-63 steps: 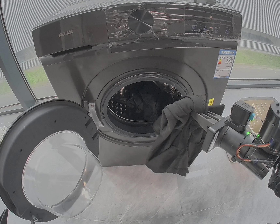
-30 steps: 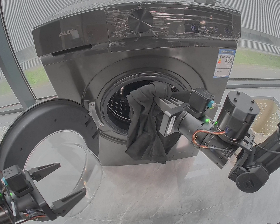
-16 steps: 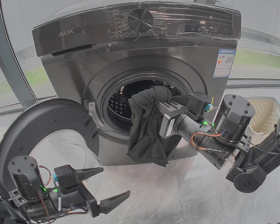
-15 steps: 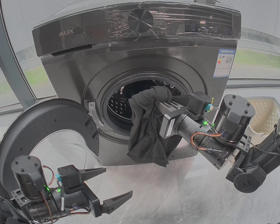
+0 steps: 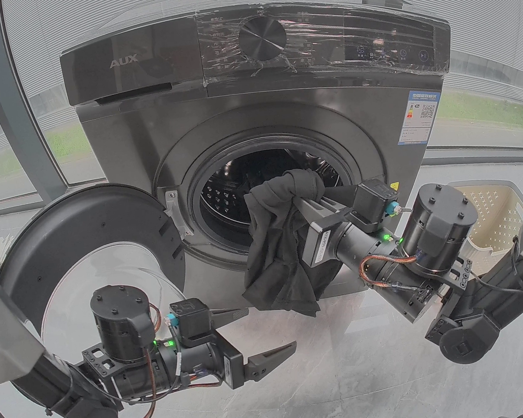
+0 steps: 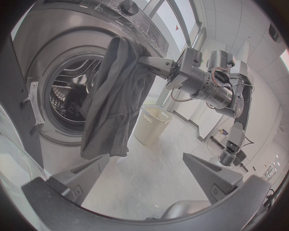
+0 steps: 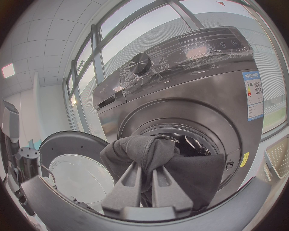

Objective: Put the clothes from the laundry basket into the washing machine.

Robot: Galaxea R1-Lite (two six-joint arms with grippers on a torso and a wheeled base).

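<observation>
The grey front-loading washing machine stands with its round door swung open to the left. My right gripper is shut on a dark grey garment at the right part of the drum mouth. The cloth hangs down outside over the lower rim. In the right wrist view the fingers pinch a fold of the garment. My left gripper is open, low over the floor, just below and left of the hanging hem. Its wrist view shows the garment ahead of its fingers.
A cream laundry basket stands on the floor right of the machine, behind my right arm. Dark clothing lies inside the drum. The open door's glass bowl sits close behind my left arm. The floor in front is pale marble.
My right gripper carried the garment from the right to the drum mouth, then eased slightly lower. My left arm came down from the left and moved right toward the hanging hem, gripper open.
</observation>
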